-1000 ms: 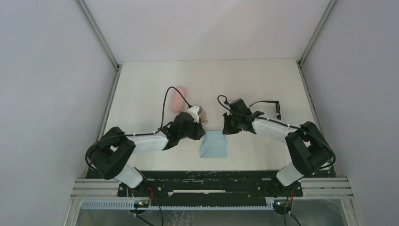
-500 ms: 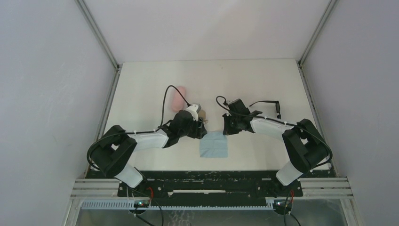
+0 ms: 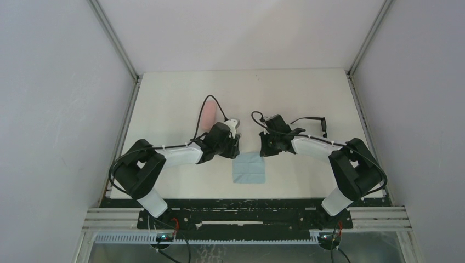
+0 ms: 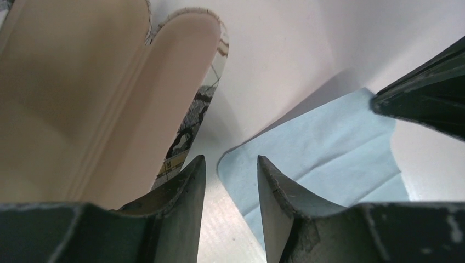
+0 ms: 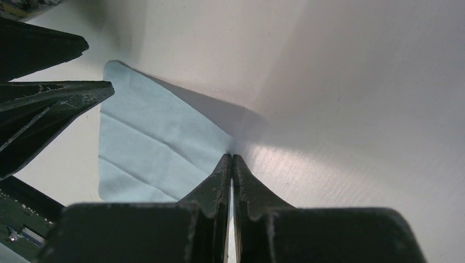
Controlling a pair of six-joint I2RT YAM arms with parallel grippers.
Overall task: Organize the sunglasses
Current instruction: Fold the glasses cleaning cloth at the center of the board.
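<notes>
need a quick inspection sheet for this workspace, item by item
surface: white tabletop, no spills seen.
job's things: thin black-framed sunglasses with dark lenses lie at the far right, beyond the right arm, not gripped.
clutter: flat light-blue rectangular cloth near the centre; pink oblong case behind the left arm; open grey-patterned case with beige lining beside the left fingers.
grippers: left gripper slightly open and empty, above a cloth corner; right gripper shut at another cloth corner, and whether it pinches the cloth cannot be told.
cables: black cable loops over each wrist.
surroundings: pale enclosure walls, metal frame posts.
</notes>
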